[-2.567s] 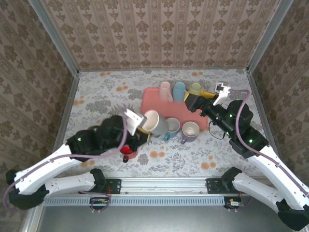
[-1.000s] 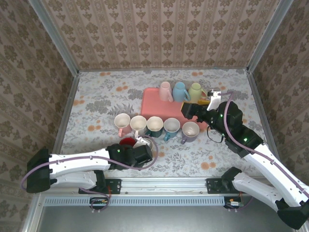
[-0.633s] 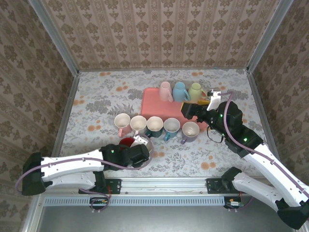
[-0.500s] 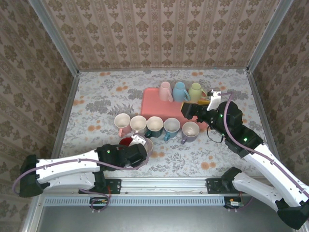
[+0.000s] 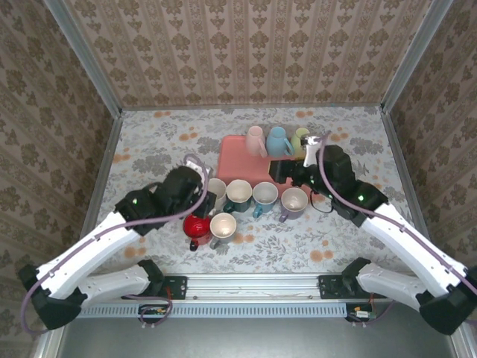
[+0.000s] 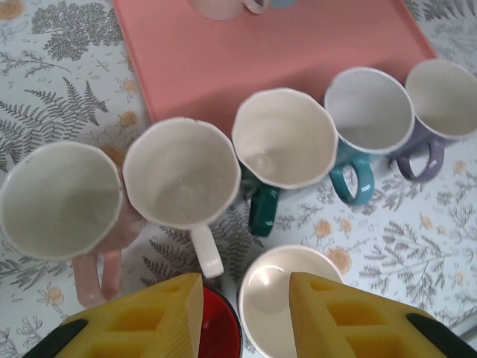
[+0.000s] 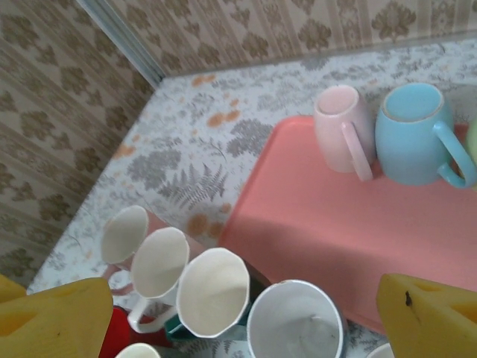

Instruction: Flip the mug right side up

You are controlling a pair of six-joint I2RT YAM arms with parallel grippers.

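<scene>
1. The row of 5 upright mugs (image 6: 285,138) stands nearly rim to rim, too tight for a finger between them.
2. A red mug (image 5: 197,224) and a white mug (image 5: 223,225) crowd its near side.
3. The tray (image 5: 242,160) is bare mid-way; 3 overturned mugs (image 5: 277,140) line its far edge.
4. The table (image 5: 156,142) lies open at far left.

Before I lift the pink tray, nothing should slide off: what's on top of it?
On the pink tray: pink mug, blue mug, green mug, upside-down along its far edge. The right gripper hides its near right part.
</scene>
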